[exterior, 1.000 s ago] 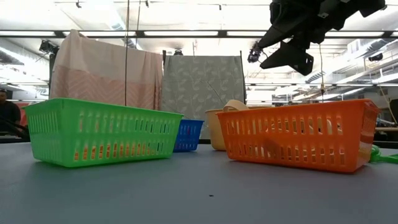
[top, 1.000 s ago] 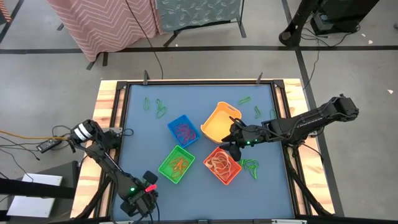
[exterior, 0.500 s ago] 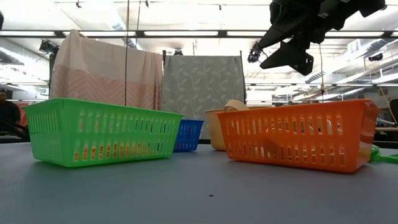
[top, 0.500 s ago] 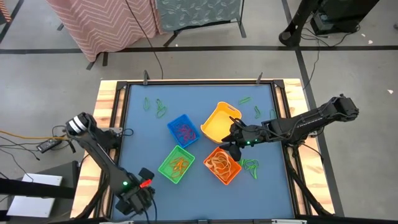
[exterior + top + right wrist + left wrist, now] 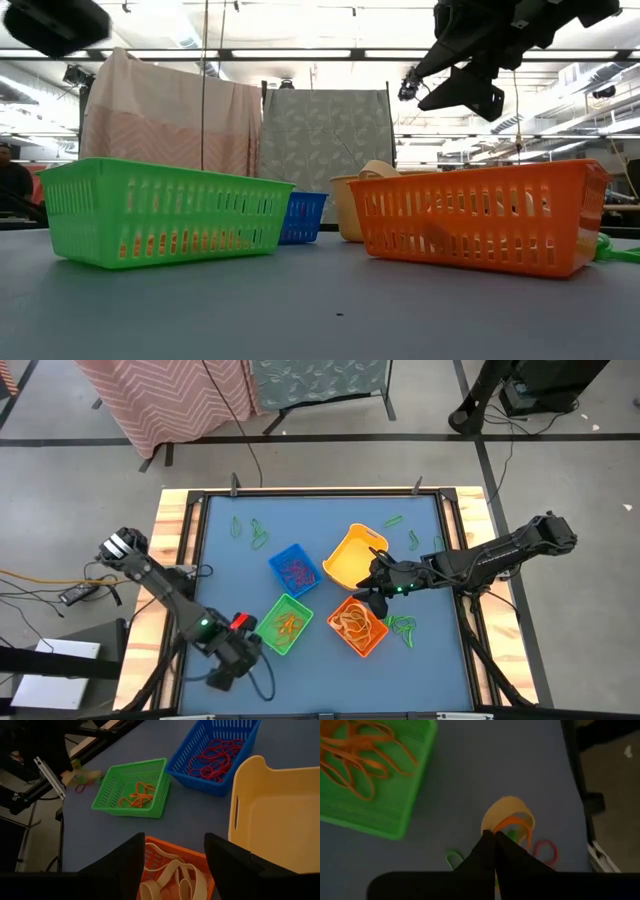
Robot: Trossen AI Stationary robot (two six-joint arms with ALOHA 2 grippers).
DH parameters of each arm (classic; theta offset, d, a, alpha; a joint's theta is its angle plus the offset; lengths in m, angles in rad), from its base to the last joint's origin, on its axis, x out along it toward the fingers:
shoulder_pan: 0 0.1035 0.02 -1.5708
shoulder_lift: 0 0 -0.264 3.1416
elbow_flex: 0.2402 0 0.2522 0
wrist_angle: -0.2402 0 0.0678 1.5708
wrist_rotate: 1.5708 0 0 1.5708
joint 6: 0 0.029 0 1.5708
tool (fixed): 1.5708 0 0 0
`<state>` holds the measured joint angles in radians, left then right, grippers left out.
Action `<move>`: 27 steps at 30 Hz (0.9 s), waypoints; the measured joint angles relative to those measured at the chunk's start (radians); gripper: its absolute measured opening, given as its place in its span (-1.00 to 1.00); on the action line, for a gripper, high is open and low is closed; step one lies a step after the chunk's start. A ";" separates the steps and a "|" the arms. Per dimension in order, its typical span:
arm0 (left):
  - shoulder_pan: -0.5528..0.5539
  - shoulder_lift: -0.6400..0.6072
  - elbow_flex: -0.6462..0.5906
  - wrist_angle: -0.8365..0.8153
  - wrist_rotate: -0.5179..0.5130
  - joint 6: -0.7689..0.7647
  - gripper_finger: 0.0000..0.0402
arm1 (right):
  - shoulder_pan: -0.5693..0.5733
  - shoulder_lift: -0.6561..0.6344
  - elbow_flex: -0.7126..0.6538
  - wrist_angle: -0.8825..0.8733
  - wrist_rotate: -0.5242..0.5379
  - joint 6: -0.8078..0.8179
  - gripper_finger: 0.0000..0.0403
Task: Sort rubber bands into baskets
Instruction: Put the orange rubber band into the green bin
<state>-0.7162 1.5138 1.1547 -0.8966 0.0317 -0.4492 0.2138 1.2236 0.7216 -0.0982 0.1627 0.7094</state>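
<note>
Fig.: sorting in progress, both arms over the table [image 5: 215, 560].

Left gripper [image 5: 493, 840]: fingers pinched tight together w/ a small bunch of rubber bands [image 5: 512, 822] caught at the tips, a wide tan loop and an orange one; a pink band and a green one hang there too. In the high view it sits near the table's 7 o'clock edge, just beside the green basket [image 5: 284, 625] on its 8 o'clock side.

Right gripper [image 5: 172, 855]: fingers apart, nothing between them. It hangs above the gap between the yellow basket [image 5: 355, 556] and the orange basket [image 5: 357, 626], right of table centre.

Baskets: clustered mid-table. Blue basket [image 5: 295, 570] holds red/pink bands, green holds orange ones, orange holds wide tan ones; yellow looks empty from the right wrist view. Loose green bands lie at about 11, 1 and 4 o'clock of the cluster.

Doing the step well (my judgement): I've likely pinched several colours at once, so I'd lift clear of the mat first and check what hangs from the tips before choosing a tub. Going by contents, orange goes to green and tan to orange. Release low over the basket so the bands don't bounce out.

Pose: left arm folded back from the 9 o'clock edge, wrist pointing down. Right arm reaches in from 3 o'clock, nearly straight, held well above the tubs.
</note>
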 joint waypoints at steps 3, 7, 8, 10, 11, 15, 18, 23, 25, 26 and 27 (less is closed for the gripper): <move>0.042 0.015 -0.001 0.017 0.006 0.003 -1.00 | 0.001 0.000 0.000 0.000 -0.001 0.007 0.07; 0.078 0.057 -0.008 0.021 0.106 0.007 -1.00 | 0.001 0.000 0.000 0.000 -0.001 0.025 0.07; 0.079 0.070 -0.015 0.017 0.143 0.016 -0.99 | 0.001 0.000 0.000 0.000 -0.003 0.025 0.07; 0.071 0.093 -0.033 0.016 0.222 0.030 -0.98 | 0.001 0.000 0.000 -0.001 -0.007 0.025 0.07; 0.063 0.102 -0.043 0.019 0.253 0.033 -0.97 | 0.001 0.000 0.000 -0.001 -0.007 0.025 0.07; 0.047 0.117 -0.079 0.021 0.262 0.038 -0.90 | 0.001 0.000 0.000 -0.001 -0.007 0.025 0.07; 0.054 0.116 -0.088 0.025 0.229 0.031 -0.81 | 0.001 0.000 0.000 -0.003 -0.007 0.025 0.07; 0.084 0.116 -0.088 0.013 0.165 0.057 -0.59 | 0.001 0.000 0.000 -0.005 -0.005 0.024 0.07; 0.099 0.116 -0.088 -0.035 0.130 0.076 -0.51 | 0.001 0.000 0.000 -0.004 -0.003 0.023 0.07; 0.107 0.116 -0.090 -0.057 0.114 0.081 -0.47 | 0.001 0.000 0.000 -0.004 -0.002 0.023 0.07; 0.116 0.116 -0.097 -0.070 0.110 0.082 -0.43 | 0.001 0.000 0.000 -0.004 -0.003 0.022 0.07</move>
<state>-0.6006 1.6299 1.0575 -0.9663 0.1419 -0.3668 0.2150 1.2236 0.7216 -0.1024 0.1600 0.7317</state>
